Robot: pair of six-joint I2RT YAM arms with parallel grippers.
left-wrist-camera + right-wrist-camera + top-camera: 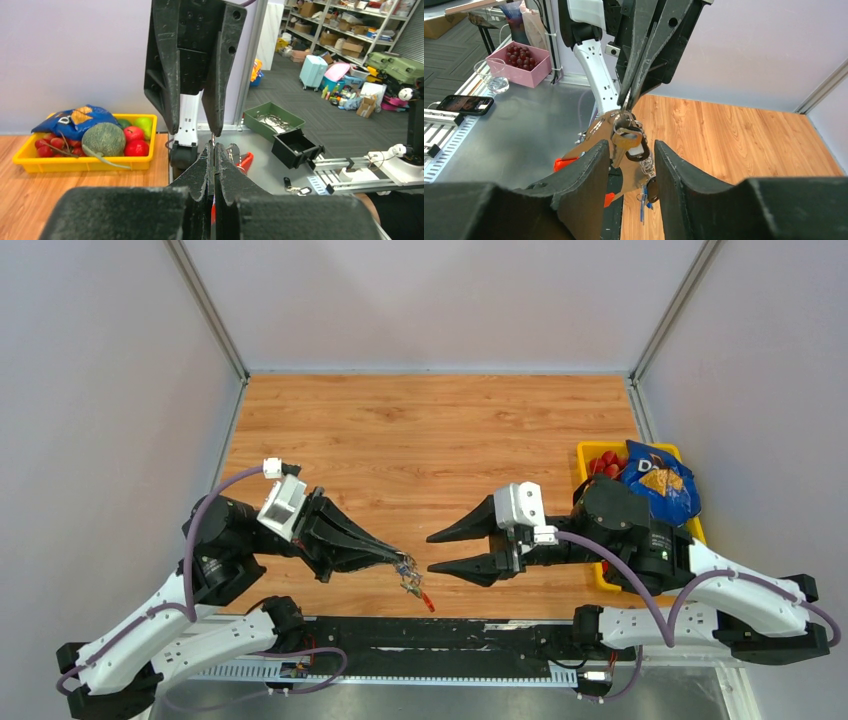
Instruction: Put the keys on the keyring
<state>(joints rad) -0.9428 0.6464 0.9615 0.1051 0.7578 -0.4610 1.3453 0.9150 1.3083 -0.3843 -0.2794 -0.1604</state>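
Observation:
My left gripper (400,562) is shut on the keyring bunch (410,576) and holds it above the table's near edge, with the red tag (428,603) hanging lowest. My right gripper (432,553) is open, its fingertips just short of the bunch. In the right wrist view the bunch (626,137) hangs from the left fingertips (626,106) just beyond my open right gripper (631,145). It shows a brass-coloured key, a black loop and a blue piece (643,202). A dark rounded piece (652,189) hangs low; I cannot tell whether it is the black-headed key.
A yellow tray (590,455) with fruit and a blue snack bag stands at the table's right edge; it also shows in the left wrist view (85,162). A black rail (450,632) runs along the table's near edge below the grippers.

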